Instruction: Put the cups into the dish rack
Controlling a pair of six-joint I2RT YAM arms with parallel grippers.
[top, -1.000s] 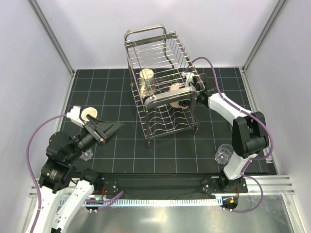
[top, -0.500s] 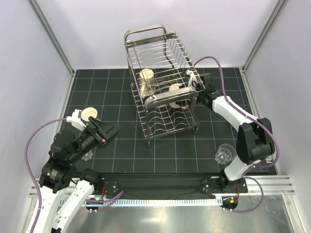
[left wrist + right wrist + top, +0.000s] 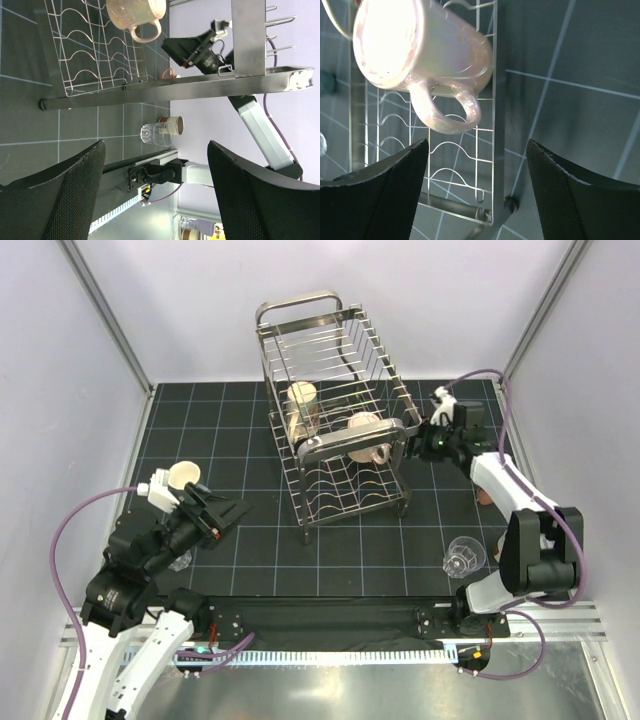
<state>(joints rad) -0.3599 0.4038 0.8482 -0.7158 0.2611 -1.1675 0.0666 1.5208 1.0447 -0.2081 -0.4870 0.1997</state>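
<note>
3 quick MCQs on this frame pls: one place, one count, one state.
1. Where is the pink mug?
A. upper tier of the dish rack
B. lower tier of the dish rack
C. between the right jaws

2. How many cups sit in the dish rack?
A. one
B. two
C. four

3. How do the jaws of the right gripper stand?
A. shut on the pink mug
B. shut on the cream cup
C. open, holding nothing

Key:
1 B: the pink mug lies down low, with the wavy lower wires beneath it.
2 B: only the pink mug and the cream cup are inside.
3 C: the right gripper sits outside the rack, jaws apart with nothing between them.
</note>
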